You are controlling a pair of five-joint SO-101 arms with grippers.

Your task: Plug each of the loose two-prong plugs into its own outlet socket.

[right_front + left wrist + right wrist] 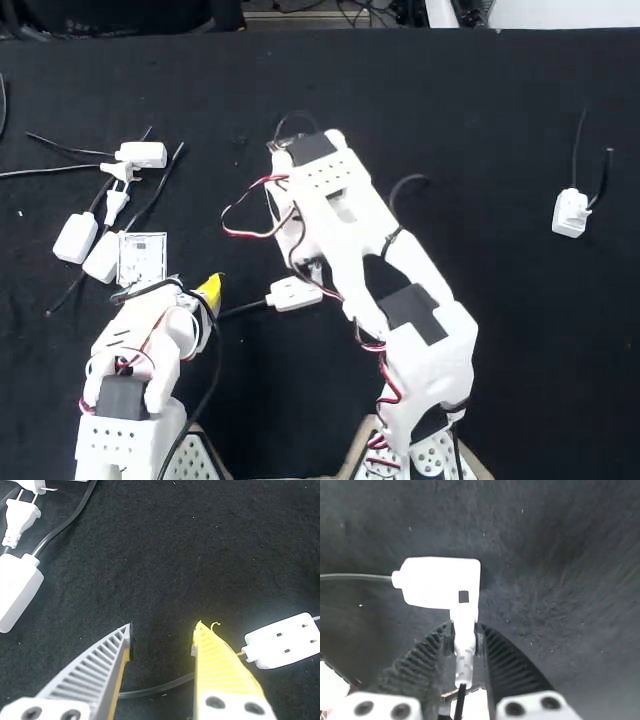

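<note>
Showed the right hand (465, 631) pinching a narrow white plug (465, 625) at the end of a white socket block (437, 582), near the middle of the high view, with the block's black cord (245, 308) running off to the lower left. Could not tell whether seated fully or merely butted against the outlet. Found the left hand (163, 626) spread and holding nothing, poised over bare tabletop (200, 540) left of the block, with the cord passing beneath its yellow finger (215, 665). Judged the chief hazard to be a skewed push: prongs off-line with the slots, and the unheld block sliding across the tabletop instead of accepting the plug. Judged a second hazard to be snagging of the cord by the left hand, dragging the block out of line; a third, the narrow grip twisting under load. Counted two arms and two hands; one socket block, with four slots showing on its upper face, none occupied; one plug in the grip; in the upper left of the high view, one small two-prong plug (117, 203), one longer white plug (141, 154), two white adapters (75, 237) side by side and one square white plate (142, 257); toward the right edge, one further white plug (570, 213) with thin black leads, well apart from the rest.
</note>
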